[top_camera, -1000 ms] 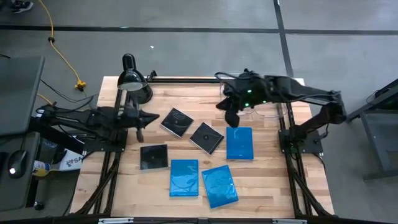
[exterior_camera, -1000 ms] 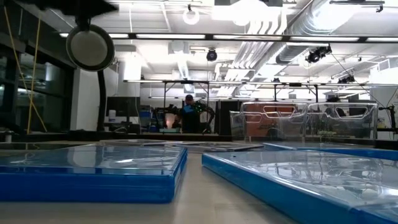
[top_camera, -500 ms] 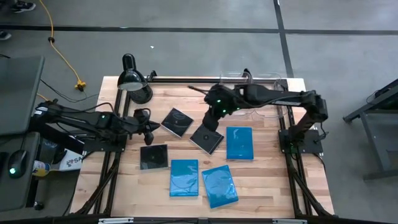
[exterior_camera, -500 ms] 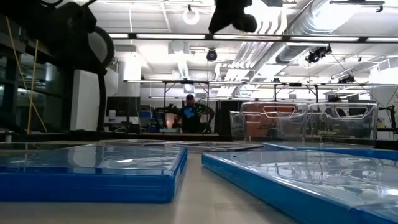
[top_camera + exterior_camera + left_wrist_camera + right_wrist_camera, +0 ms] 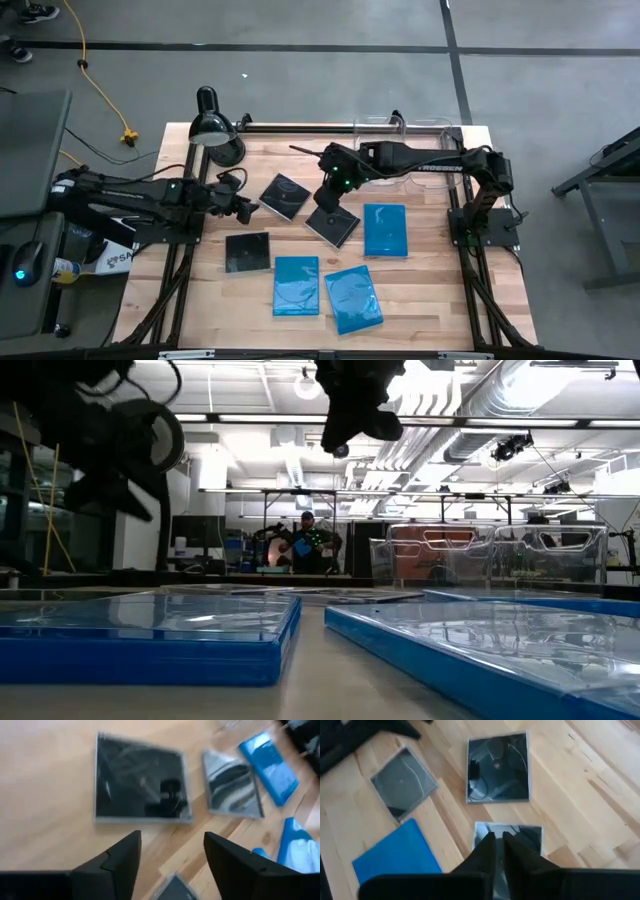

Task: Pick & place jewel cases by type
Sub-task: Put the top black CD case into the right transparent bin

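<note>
Jewel cases point(image 5: 331, 221) all lie flat on the table point(image 5: 430, 290). The left gripper point(image 5: 243, 208) has just spread its fingers beside one; the right gripper point(image 5: 327, 197), nearly closed, has descended. You see nothing grasped.

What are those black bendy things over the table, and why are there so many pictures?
Those are two robot arms, each ending in a pincer. One picture looks down from above, one peeks across the tabletop, and two come from little cameras on the arms' wrists. On the wooden table lie three black square cases and three blue cases. The left pincer is open beside a black case, holding nothing. The right pincer hangs almost shut above the rightmost black case, holding nothing too. A desk lamp stands at the back.
</note>
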### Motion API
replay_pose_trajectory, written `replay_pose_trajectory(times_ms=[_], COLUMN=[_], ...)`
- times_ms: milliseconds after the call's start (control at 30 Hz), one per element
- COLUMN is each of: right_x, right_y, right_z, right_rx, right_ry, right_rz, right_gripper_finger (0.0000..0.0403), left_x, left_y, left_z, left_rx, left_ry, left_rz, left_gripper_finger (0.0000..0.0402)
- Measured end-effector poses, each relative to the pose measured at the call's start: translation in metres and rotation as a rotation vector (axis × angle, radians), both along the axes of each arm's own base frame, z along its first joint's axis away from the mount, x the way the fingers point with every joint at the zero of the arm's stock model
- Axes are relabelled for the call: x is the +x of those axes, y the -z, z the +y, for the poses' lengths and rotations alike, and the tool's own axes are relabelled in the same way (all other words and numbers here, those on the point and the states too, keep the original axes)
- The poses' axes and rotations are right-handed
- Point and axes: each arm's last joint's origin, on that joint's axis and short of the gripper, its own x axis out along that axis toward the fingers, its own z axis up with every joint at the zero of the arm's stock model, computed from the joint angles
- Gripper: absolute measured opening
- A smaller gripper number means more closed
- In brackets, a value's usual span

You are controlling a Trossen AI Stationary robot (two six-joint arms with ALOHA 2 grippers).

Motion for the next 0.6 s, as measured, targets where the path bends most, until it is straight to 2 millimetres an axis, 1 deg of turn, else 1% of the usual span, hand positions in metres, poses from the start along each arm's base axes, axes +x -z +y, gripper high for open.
replay_pose_trajectory(times_ms=[100, 233, 367, 467, 600], right_x=[-0.003, -0.006, -0.002, 0.003, 0.003], right_y=[0.015, 0.04, 0.06, 0.07, 0.083], right_z=[-0.003, -0.008, -0.012, -0.016, -0.024], right_rx=[0.03, 0.09, 0.17, 0.233, 0.28], right_ry=[0.045, 0.113, 0.179, 0.218, 0.279], right_rz=[0.031, 0.028, -0.072, -0.209, -0.325], right_gripper_finger=[0.0061, 0.0123, 0.0172, 0.0193, 0.02], left_x=[0.0, 0.002, -0.001, -0.002, -0.003], left_y=[0.008, 0.016, 0.023, 0.026, 0.036], left_z=[0.013, 0.033, 0.053, 0.067, 0.082], left_rx=[-0.034, -0.072, -0.079, -0.087, -0.14], left_ry=[0.0, 0.004, 0.007, 0.037, 0.101], left_rz=[0.001, -0.064, -0.067, -0.073, -0.056], left_gripper_finger=[0.0234, 0.0236, 0.0236, 0.0236, 0.0236])
